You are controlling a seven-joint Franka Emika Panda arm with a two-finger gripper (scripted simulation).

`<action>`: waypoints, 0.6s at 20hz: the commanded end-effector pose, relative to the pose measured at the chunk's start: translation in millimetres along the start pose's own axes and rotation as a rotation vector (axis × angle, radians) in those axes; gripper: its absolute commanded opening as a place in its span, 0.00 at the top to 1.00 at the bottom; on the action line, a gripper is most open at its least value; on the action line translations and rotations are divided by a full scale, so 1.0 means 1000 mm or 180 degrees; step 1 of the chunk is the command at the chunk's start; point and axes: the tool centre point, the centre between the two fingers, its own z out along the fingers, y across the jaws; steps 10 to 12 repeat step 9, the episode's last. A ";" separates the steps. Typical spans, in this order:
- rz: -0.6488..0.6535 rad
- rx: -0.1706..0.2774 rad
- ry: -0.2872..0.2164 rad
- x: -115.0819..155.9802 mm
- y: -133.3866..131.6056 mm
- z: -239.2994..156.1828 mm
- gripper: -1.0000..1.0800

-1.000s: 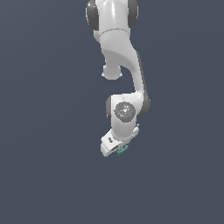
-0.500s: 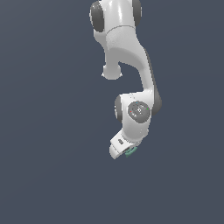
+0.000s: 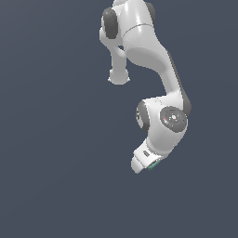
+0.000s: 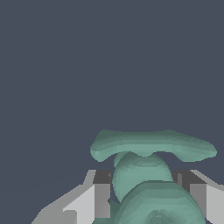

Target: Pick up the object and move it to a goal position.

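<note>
One gripper (image 4: 146,199) on your arm (image 3: 155,56), jaws closed against the teal-green knobbly object (image 4: 151,175) from both sides. The object sits between the fingers (image 4: 94,197); from the exterior view only a sliver shows at the tool tip.

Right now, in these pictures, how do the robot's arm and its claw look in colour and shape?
The arm is glossy white with rounded, bulging links and dark grey bands at the joints. One joint bears a grey round cap with a small red mark. The claw has flat light-grey fingers with darker tips.
</note>
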 end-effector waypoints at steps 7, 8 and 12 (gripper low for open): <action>0.0004 0.0000 -0.0002 0.015 -0.008 -0.007 1.00; 0.0004 0.0000 -0.0002 0.015 -0.008 -0.008 1.00; 0.0004 0.0000 -0.0002 0.016 -0.008 -0.008 1.00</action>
